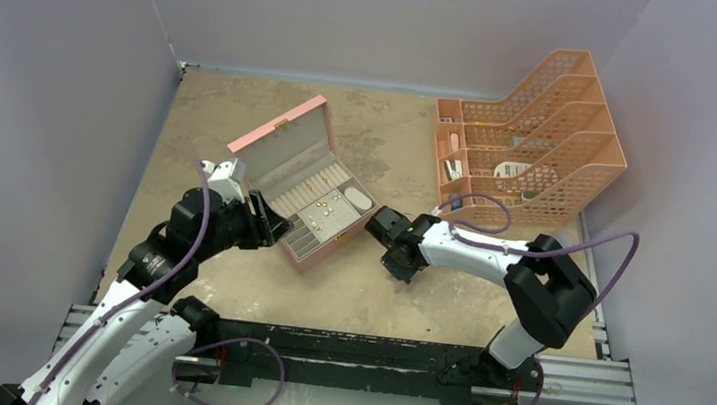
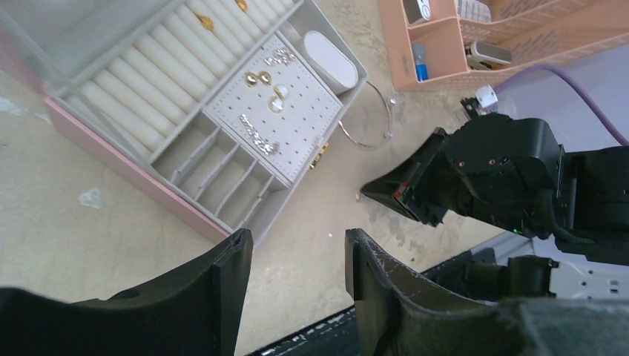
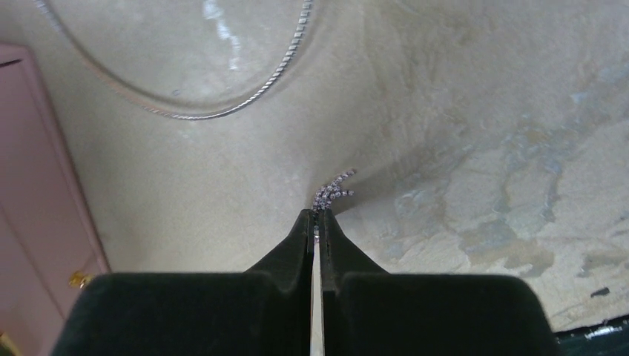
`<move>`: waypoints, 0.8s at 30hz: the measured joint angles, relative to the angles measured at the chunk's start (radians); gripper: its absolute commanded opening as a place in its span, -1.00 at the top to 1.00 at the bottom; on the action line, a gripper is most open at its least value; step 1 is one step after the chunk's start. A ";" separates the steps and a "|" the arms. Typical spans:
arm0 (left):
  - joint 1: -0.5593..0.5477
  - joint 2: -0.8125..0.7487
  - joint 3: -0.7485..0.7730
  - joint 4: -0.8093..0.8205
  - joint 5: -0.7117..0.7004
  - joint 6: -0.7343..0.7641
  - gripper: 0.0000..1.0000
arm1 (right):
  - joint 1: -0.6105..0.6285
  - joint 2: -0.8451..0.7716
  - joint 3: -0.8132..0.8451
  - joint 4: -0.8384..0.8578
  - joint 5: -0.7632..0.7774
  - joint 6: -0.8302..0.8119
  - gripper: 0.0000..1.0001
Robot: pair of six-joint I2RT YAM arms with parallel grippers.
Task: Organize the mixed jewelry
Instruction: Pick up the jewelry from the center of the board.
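Note:
My right gripper [image 3: 317, 215] is shut on one end of a small silvery chain-like piece [image 3: 335, 194], which pokes out past the fingertips right at the tabletop. The large thin wire hoop [image 3: 222, 113] lies flat just beyond it, beside the pink box [image 1: 277, 129]. The box stands open; on its grey perforated pad sit small gold rings [image 2: 258, 77] and a silvery piece [image 2: 256, 136]. My left gripper [image 2: 297, 245] hovers open and empty at the box's near corner. In the left wrist view the hoop [image 2: 363, 144] lies between the box and the right gripper [image 2: 367, 191].
An orange mesh file rack [image 1: 543, 131] with stationery bits stands at the back right, and a purple cable [image 1: 571, 250] loops over the right arm. The pink box wall [image 2: 133, 178] is close to my left fingers. Grey walls enclose the table.

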 measured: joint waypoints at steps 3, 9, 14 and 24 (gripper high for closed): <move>0.001 0.008 -0.024 0.020 0.048 -0.031 0.03 | 0.000 -0.028 -0.016 0.048 -0.001 -0.049 1.00; 0.003 0.042 -0.080 0.078 0.146 -0.097 0.04 | 0.000 -0.143 -0.047 0.114 0.000 -0.130 1.00; 0.003 0.080 -0.116 0.134 0.213 -0.143 0.04 | 0.000 -0.179 -0.049 0.138 0.000 -0.173 1.00; 0.003 0.172 -0.200 0.314 0.381 -0.262 0.04 | -0.001 -0.305 -0.107 0.328 -0.048 -0.368 1.00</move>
